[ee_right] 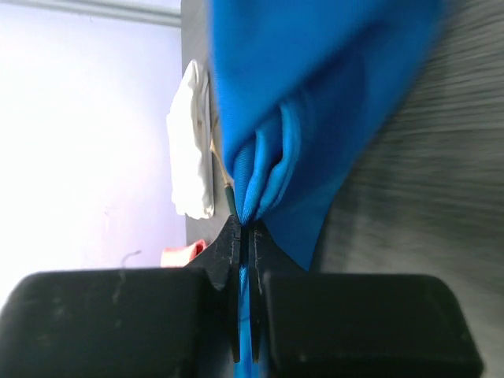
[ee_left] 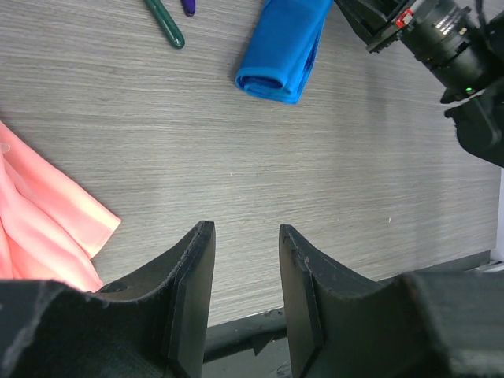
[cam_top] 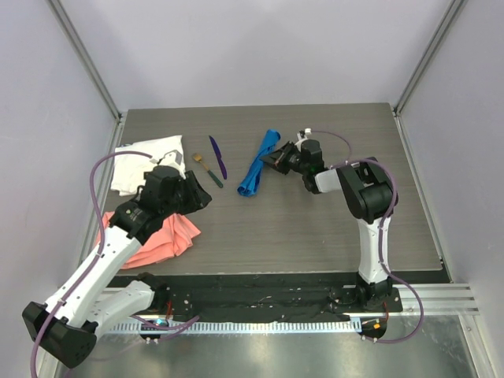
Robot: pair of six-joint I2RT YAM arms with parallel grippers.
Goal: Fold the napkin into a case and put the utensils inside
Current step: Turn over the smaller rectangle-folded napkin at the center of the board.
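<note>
Napkin (cam_top: 257,168): rolled long, toward far edge of bench (cam_top: 315,228), right of utensils (cam_top: 218,158).
Right gripper (ee_right: 244,236): pinching napkin fold, plain only from right wrist.
Left gripper (ee_left: 246,232): spread, hovering beside pink cloth (ee_left: 39,228).

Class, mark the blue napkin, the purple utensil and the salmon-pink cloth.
blue napkin (cam_top: 255,175), top view, middle of its rolled length
purple utensil (cam_top: 218,159), top view, middle of its length
salmon-pink cloth (cam_top: 169,240), top view, its exposed lower part
</note>
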